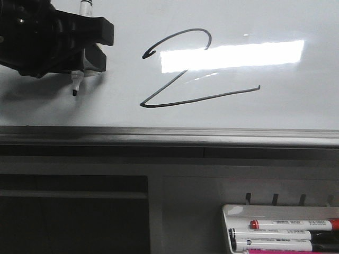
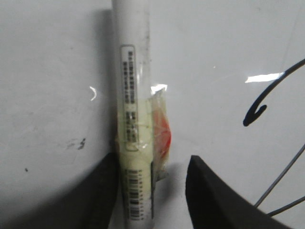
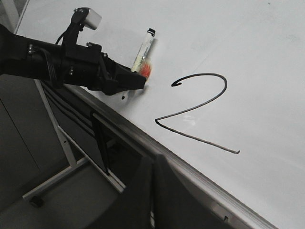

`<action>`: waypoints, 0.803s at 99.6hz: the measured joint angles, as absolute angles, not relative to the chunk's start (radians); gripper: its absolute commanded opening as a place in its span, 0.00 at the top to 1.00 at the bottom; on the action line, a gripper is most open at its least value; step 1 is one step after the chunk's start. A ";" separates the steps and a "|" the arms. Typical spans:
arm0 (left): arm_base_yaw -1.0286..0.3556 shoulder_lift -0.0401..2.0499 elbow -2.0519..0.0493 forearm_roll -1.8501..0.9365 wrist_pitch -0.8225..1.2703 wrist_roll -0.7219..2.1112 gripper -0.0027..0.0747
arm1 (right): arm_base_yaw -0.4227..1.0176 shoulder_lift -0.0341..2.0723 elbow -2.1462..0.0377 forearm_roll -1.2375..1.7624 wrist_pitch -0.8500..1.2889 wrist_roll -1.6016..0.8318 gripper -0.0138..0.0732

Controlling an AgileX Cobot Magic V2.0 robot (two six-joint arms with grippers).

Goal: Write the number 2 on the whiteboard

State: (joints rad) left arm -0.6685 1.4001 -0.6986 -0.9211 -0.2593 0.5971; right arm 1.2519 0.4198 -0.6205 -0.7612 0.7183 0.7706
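The number 2 [image 1: 198, 69] is drawn in thin black line on the whiteboard [image 1: 286, 26]; it also shows in the right wrist view [image 3: 200, 107]. My left gripper [image 1: 100, 45] is left of the figure, over a white marker [image 1: 78, 79] whose black tip points down at the board. In the left wrist view the marker [image 2: 136, 119], with an orange taped lump, lies against one finger. There is a clear gap to the other finger [image 2: 209, 200], so the left gripper [image 2: 152, 162] is open. My right gripper [image 3: 153, 191] is shut and empty, below the board's edge.
The board's grey metal frame edge [image 1: 169, 137] runs along its lower side. A white tray [image 1: 233, 211] with several markers sits at the lower right. A dark panel [image 1: 74, 211] lies at the lower left. A small smudge [image 2: 81, 143] marks the board.
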 measured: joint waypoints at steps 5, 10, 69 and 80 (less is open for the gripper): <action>-0.668 1.400 -0.699 -0.919 -0.266 0.597 0.38 | 1.252 0.420 -0.621 -0.764 0.718 0.771 0.92; -0.668 1.398 -0.701 -0.919 -0.269 0.597 0.31 | 1.252 0.420 -0.621 -0.770 0.718 0.771 0.92; -0.660 0.698 -0.469 -0.940 -0.225 0.765 0.80 | 1.252 0.247 -0.517 -0.964 0.759 0.816 0.92; -0.660 0.530 -0.358 -0.940 -0.225 0.775 0.99 | 1.252 0.135 -0.427 -1.024 0.765 0.855 0.92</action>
